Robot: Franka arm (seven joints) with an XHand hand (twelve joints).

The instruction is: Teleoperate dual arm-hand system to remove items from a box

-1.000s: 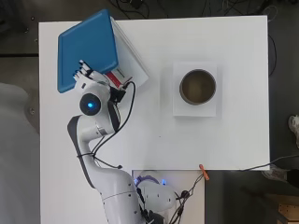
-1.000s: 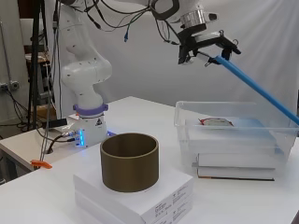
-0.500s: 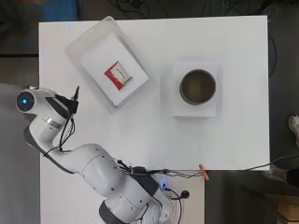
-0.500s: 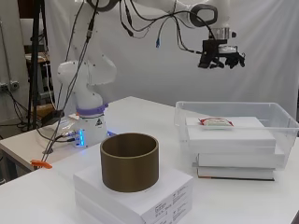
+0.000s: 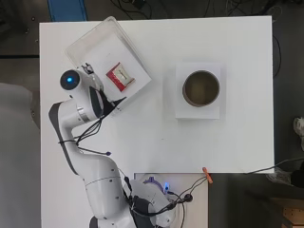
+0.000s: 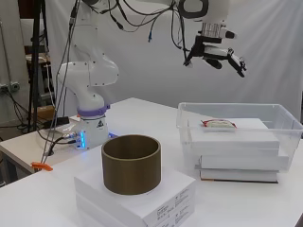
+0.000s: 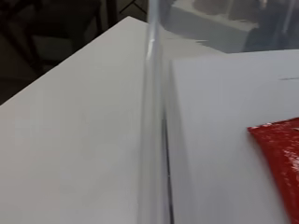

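While the hand hangs high above the clear box, its fingers are spread and slightly drooped, holding nothing. The red packet lies flat on a white slab inside the box, at the counter's far left corner in the overhead view. Seen from the side, the packet sits well below the fingers and slightly toward the arm's side of them, so the coming move appears to be chiefly a descent into the box. The packet's long axis runs diagonally across the counter, roughly parallel to the box's long walls. In the wrist view only its red corner shows, beside the box wall. A brown ring on stacked white boxes stands well apart.
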